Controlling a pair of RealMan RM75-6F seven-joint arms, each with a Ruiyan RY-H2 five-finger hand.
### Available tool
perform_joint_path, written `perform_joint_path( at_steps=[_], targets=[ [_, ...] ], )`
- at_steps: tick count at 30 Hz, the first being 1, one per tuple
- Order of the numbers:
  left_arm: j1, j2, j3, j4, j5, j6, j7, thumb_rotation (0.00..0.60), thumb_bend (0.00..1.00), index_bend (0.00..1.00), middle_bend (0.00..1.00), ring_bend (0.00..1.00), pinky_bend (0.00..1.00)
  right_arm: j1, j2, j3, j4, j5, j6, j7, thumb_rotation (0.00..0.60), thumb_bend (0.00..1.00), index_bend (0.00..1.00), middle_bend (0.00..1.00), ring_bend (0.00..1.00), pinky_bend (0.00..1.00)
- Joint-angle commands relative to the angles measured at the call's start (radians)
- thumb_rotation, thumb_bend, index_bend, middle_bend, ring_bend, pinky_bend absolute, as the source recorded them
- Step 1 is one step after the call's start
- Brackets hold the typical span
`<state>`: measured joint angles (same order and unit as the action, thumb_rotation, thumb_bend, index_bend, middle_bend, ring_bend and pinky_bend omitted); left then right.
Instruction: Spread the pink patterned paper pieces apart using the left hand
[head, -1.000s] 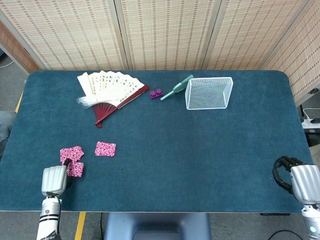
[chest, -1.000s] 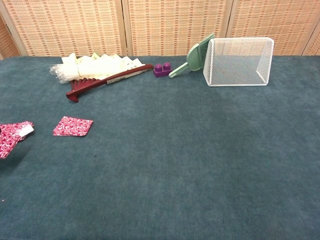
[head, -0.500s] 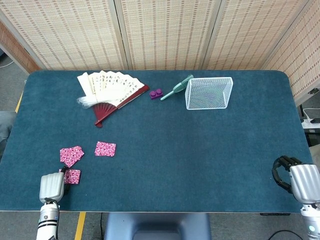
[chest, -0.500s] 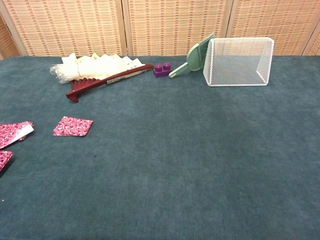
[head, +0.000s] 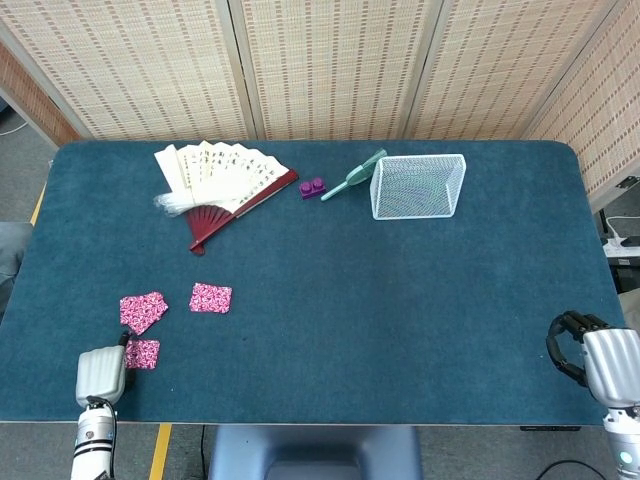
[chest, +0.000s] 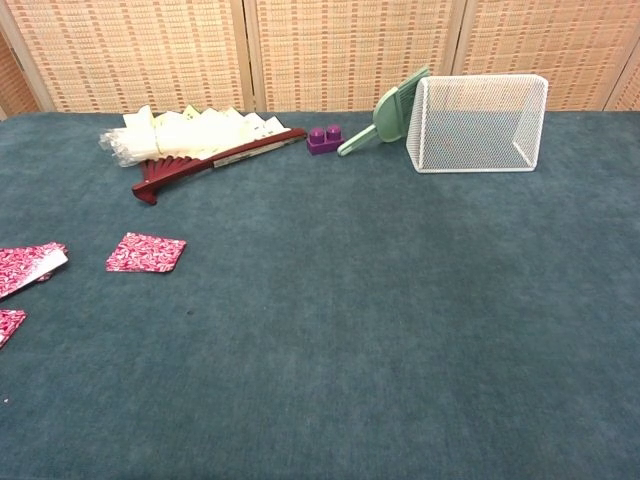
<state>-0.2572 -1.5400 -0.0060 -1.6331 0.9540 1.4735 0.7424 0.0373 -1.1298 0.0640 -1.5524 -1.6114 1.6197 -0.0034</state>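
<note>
Four pink patterned paper pieces lie at the table's front left. One piece (head: 211, 298) (chest: 146, 253) lies furthest right, alone. Two overlapping pieces lie left of it. A smaller fourth piece (head: 142, 353) (chest: 8, 323) lies nearer the front edge, apart from the others. My left hand (head: 102, 374) is at the front edge just left of that fourth piece, with a dark fingertip close to its corner; the back of the hand hides the other fingers. My right hand (head: 598, 360) is held above the front right corner, fingers curled, holding nothing. The chest view shows neither hand.
At the back lie an open paper fan (head: 222, 180) (chest: 195, 143), a purple toy brick (head: 312, 187) (chest: 324, 139), a green scoop (head: 353, 176) (chest: 388, 118) and a white wire basket (head: 417, 185) (chest: 478, 123) lying on its side.
My left hand has drawn back toward the front edge, dragging the fourth pink piece away from the overlapping two. That piece now lies apart, and the hand has slipped off it.
</note>
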Motion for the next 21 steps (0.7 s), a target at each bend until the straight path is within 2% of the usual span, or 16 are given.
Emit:
perform_joint_path(
  at_steps=[1, 4, 6, 9, 11, 12, 13, 14, 16, 18, 21],
  targets=[
    [0.003, 0.006, -0.001, -0.009, -0.006, -0.006, 0.010, 0.600, 0.36, 0.20, 1.00, 1.00, 1.00, 0.000, 0.001, -0.001, 0.000, -0.001, 0.000, 0.000, 0.600, 0.46, 0.73, 0.55, 0.59, 0.89],
    [0.005, 0.022, -0.004, -0.032, 0.001, -0.010, 0.009, 0.600, 0.35, 0.21, 1.00, 1.00, 1.00, -0.001, 0.001, -0.001, 0.001, -0.002, 0.002, 0.001, 0.600, 0.46, 0.73, 0.55, 0.59, 0.89],
    [0.007, 0.045, -0.011, -0.061, 0.047, -0.002, -0.036, 0.600, 0.34, 0.25, 1.00, 1.00, 1.00, -0.001, 0.000, 0.000, 0.001, -0.002, 0.004, 0.002, 0.600, 0.46, 0.73, 0.55, 0.59, 0.89],
    [0.008, 0.090, -0.012, -0.074, 0.191, 0.025, -0.155, 0.600, 0.33, 0.29, 0.99, 1.00, 1.00, 0.000, -0.001, 0.001, 0.001, 0.001, 0.001, 0.001, 0.600, 0.46, 0.73, 0.55, 0.59, 0.89],
    [0.006, 0.123, -0.011, -0.055, 0.300, 0.051, -0.234, 0.600, 0.33, 0.29, 0.93, 0.99, 1.00, 0.002, -0.001, 0.002, 0.001, 0.005, -0.005, -0.001, 0.600, 0.47, 0.73, 0.55, 0.59, 0.89],
    [0.004, 0.138, -0.007, -0.041, 0.345, 0.059, -0.267, 0.600, 0.33, 0.28, 0.86, 0.94, 0.97, 0.003, -0.001, 0.002, 0.001, 0.006, -0.008, -0.003, 0.600, 0.46, 0.73, 0.55, 0.59, 0.89],
    [0.004, 0.152, -0.004, -0.028, 0.380, 0.067, -0.295, 0.600, 0.33, 0.28, 0.76, 0.86, 0.91, 0.004, -0.001, 0.002, 0.001, 0.006, -0.010, -0.003, 0.600, 0.46, 0.73, 0.55, 0.59, 0.89],
    [0.004, 0.170, -0.001, -0.015, 0.417, 0.074, -0.325, 0.600, 0.33, 0.28, 0.70, 0.79, 0.86, 0.006, -0.001, 0.002, 0.002, 0.007, -0.013, -0.004, 0.600, 0.46, 0.73, 0.55, 0.59, 0.89],
    [0.003, 0.200, 0.011, 0.001, 0.462, 0.069, -0.367, 0.600, 0.33, 0.28, 0.53, 0.60, 0.67, 0.008, -0.001, 0.002, 0.002, 0.009, -0.018, -0.006, 0.600, 0.46, 0.73, 0.55, 0.59, 0.89],
    [0.005, 0.231, 0.024, 0.021, 0.510, 0.073, -0.417, 0.600, 0.35, 0.28, 0.43, 0.48, 0.51, 0.011, -0.002, 0.001, 0.003, 0.007, -0.024, -0.005, 0.600, 0.46, 0.73, 0.55, 0.59, 0.89],
    [0.021, 0.249, 0.032, 0.066, 0.555, 0.098, -0.463, 0.600, 0.40, 0.27, 0.36, 0.40, 0.42, 0.014, -0.008, 0.000, 0.008, 0.008, -0.030, -0.017, 0.600, 0.46, 0.72, 0.55, 0.58, 0.89]
  ],
)
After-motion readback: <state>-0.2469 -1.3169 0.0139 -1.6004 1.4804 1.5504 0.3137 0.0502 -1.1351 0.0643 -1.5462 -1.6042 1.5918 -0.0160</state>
